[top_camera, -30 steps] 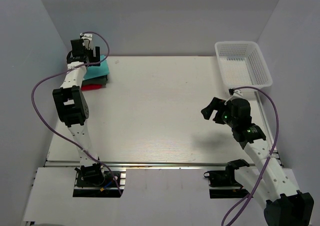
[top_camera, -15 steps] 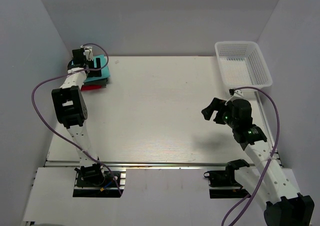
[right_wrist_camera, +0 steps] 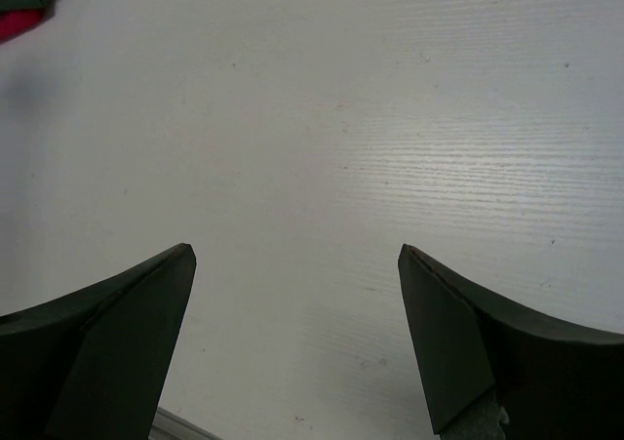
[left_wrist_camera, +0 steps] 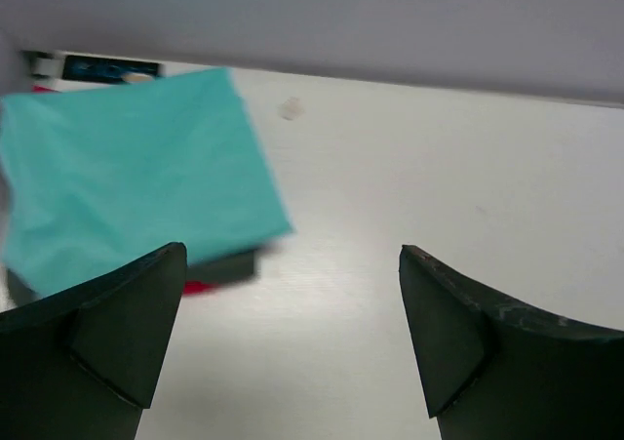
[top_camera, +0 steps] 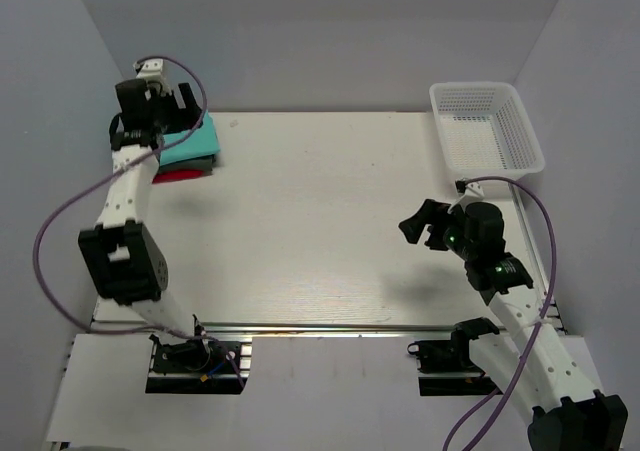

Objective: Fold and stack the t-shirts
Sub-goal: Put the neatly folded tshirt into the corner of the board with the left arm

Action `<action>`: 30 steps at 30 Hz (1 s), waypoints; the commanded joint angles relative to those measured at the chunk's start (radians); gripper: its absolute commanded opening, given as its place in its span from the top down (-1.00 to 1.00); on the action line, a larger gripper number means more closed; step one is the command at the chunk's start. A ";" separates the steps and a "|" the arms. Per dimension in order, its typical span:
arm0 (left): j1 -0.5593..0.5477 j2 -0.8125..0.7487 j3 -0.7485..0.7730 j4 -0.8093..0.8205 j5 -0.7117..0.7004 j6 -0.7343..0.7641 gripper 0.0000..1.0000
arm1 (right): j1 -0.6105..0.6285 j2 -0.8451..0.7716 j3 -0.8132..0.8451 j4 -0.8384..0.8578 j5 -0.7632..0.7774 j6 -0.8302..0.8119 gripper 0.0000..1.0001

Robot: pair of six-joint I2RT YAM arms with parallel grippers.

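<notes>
Near us, the right end effector [top_camera: 418, 221] hangs over the right side of the tabletop [top_camera: 330, 201]. Its fingers are spread wide and hold nothing.

In the far left corner the t-shirts sit in a pile. The teal t-shirt [left_wrist_camera: 127, 186] is on top, the dark t-shirt [left_wrist_camera: 229, 264] is under it, and the red t-shirt [top_camera: 180, 174] is at the bottom. The left end effector [left_wrist_camera: 292, 255] moves high over the pile, spread wide and empty.

We think a low swing away could catch the teal edge and pull the fold open.

A second ago this end effector sat lower over the pile. Now it has lifted, and more teal shows.
</notes>
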 commanded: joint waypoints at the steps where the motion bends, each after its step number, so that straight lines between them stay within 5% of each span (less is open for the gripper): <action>1: -0.080 -0.247 -0.282 0.132 0.173 -0.194 -0.98 | 0.000 -0.003 -0.023 0.081 -0.071 0.009 -0.81; 3: -0.138 -0.328 -0.449 0.216 0.173 -0.249 -0.98 | -0.002 0.005 -0.020 0.072 -0.087 -0.003 -0.81; 7: -0.384 -0.452 -0.619 0.204 0.068 -0.271 -0.98 | 0.000 0.001 -0.032 0.052 -0.084 -0.020 -0.81; 13: -0.610 -0.680 -0.869 0.139 -0.101 -0.360 -0.98 | -0.002 -0.082 -0.100 0.046 -0.053 -0.022 -0.81; 18: -0.674 -0.776 -0.929 0.014 -0.276 -0.384 -0.98 | -0.003 -0.105 -0.146 0.053 -0.018 -0.022 -0.81; 30: -0.729 -0.859 -0.917 -0.072 -0.426 -0.366 -0.98 | -0.002 -0.075 -0.151 0.147 -0.038 0.027 -0.81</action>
